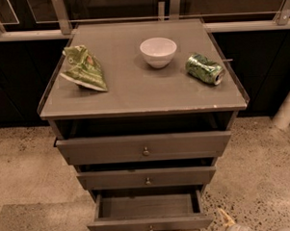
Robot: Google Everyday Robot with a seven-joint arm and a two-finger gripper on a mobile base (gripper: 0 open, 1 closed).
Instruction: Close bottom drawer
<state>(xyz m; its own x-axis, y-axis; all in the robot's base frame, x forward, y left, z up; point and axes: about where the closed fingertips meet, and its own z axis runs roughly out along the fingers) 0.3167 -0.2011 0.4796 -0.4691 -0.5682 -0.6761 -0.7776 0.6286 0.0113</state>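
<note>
Bottom drawer [148,207] stands open, bare inside; end effector [227,219] near its right corner.

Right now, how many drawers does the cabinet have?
3, stacked: top drawer slightly open, middle drawer slightly open, bottom drawer pulled out furthest. The gripper sits at the lower right edge, beside it.

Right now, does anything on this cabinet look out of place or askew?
The bottom drawer is pulled well out, while the middle drawer and top drawer sit only slightly open. On top, the green can lies tipped on its side. The gripper shows at the lower right frame edge, beside the bottom drawer's corner.
</note>
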